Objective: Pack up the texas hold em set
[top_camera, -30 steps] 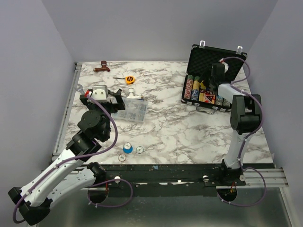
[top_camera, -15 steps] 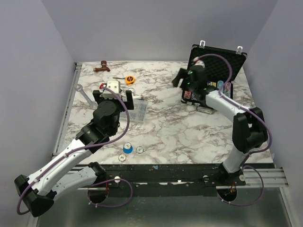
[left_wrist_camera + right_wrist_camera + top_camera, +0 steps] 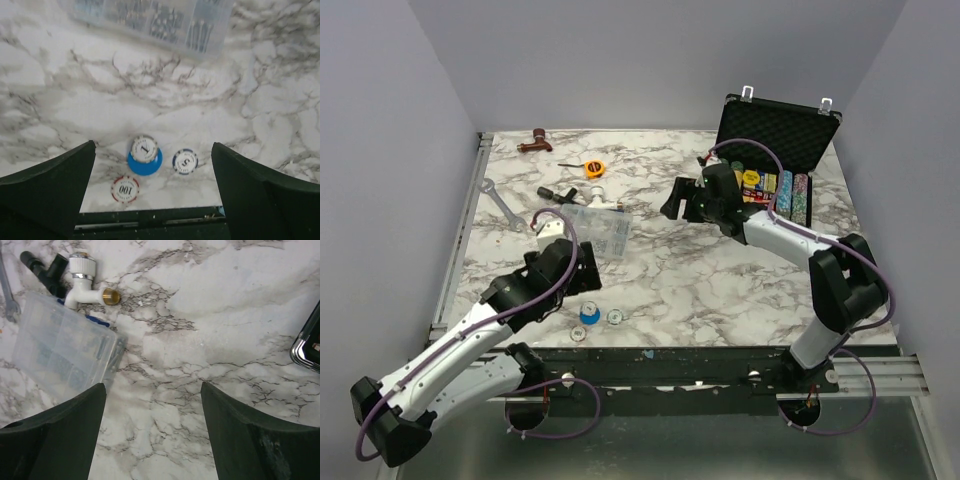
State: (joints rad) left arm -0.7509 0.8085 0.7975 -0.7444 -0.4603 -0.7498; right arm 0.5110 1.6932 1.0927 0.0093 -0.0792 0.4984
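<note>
From where I stand this looks like the gathering stage: a few loose pieces sit out near the front edge of the marble table [image 3: 720, 280], well apart from the black case [image 3: 778, 128] at the far right.

The left gripper [image 3: 152, 149] hangs right over them, fingers spread wide and empty. Below it a chip marked 1 [image 3: 144, 148] rests on a blue disc [image 3: 145, 165]. A chip marked 5 [image 3: 185, 161] lies just beside it, and a chip marked 100 [image 3: 125, 188] is nearer the edge.

The next move, I'd judge, is to drop straight down and pinch the chip marked 1 on the blue disc, which needs a low, square approach so it doesn't skate away.

The right gripper [image 3: 152, 387] is likewise spread and carrying nothing, over bare marble between the case and the clear compartment box [image 3: 65, 347].

The case stands open with its foam-lined lid upright and rows of coloured chips [image 3: 782, 190] in the tray. There may be a card box among them, though it is too small to tell. The clear box holds small parts, with a white tap [image 3: 85, 275] beside it.
</note>
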